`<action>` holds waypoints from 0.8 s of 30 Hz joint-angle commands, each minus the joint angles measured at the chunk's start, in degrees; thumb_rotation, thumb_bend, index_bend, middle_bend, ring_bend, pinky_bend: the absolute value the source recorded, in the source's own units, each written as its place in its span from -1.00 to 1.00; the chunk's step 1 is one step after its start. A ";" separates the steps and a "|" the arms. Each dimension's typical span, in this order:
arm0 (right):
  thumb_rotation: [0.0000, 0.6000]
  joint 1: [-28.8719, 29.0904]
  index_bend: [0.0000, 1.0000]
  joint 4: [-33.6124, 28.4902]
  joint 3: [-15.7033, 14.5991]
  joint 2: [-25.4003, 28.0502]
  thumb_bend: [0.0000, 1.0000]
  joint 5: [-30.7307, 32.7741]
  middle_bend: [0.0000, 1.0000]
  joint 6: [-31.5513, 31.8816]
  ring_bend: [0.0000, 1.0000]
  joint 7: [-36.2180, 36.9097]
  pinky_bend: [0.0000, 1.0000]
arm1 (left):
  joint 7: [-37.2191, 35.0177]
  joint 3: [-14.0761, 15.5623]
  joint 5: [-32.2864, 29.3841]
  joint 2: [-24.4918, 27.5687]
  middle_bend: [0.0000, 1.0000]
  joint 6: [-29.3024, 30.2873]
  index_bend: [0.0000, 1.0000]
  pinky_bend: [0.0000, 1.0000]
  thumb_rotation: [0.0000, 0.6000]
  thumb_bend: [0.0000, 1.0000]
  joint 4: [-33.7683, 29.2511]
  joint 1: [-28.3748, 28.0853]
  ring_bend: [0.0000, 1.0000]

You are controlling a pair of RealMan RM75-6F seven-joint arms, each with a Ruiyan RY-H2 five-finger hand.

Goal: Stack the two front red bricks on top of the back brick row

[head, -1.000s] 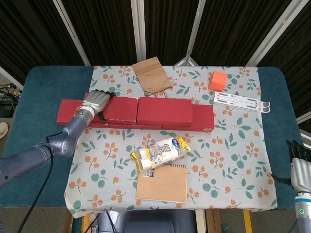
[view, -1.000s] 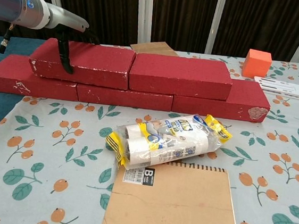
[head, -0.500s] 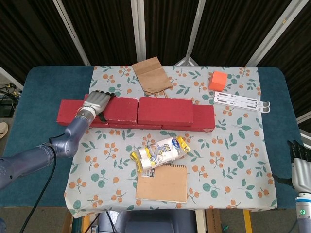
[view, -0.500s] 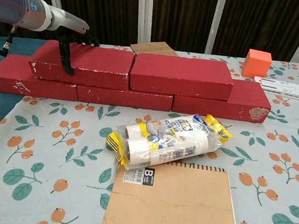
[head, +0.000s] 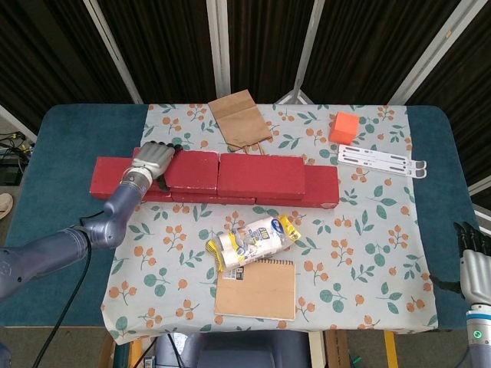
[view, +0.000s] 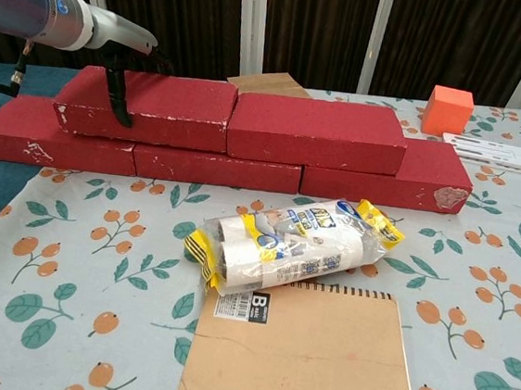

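Three red bricks form the back row, its left end [head: 106,178] [view: 15,132] and right end [head: 323,184] [view: 430,180] showing. Two more red bricks lie on top of it. My left hand [head: 153,161] [view: 118,45] grips the upper left brick [head: 196,170] [view: 172,109] at its left end, thumb down the front face and fingers over the top. The upper right brick [head: 261,175] [view: 316,131] lies flush beside it. My right hand [head: 476,261] is held above the table's right edge, fingers apart, holding nothing.
A packet of white rolls and a brown notebook [head: 255,289] [view: 304,353] lie in front of the bricks. Behind them are a paper bag [head: 239,119], an orange cube [head: 344,127] [view: 449,111] and a white strip [head: 382,161].
My left hand has barely moved, and the upper left brick still lies flush against the upper right brick. The right hand has not moved.
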 commanded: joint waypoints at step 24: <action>1.00 0.10 -1.00 -0.36 0.06 -0.11 -0.86 1.00 -0.94 0.28 -1.00 -0.51 -1.00 | 0.60 0.10 -1.52 -0.81 -0.54 -0.38 -0.62 -0.65 1.00 -0.96 0.41 -0.53 -0.64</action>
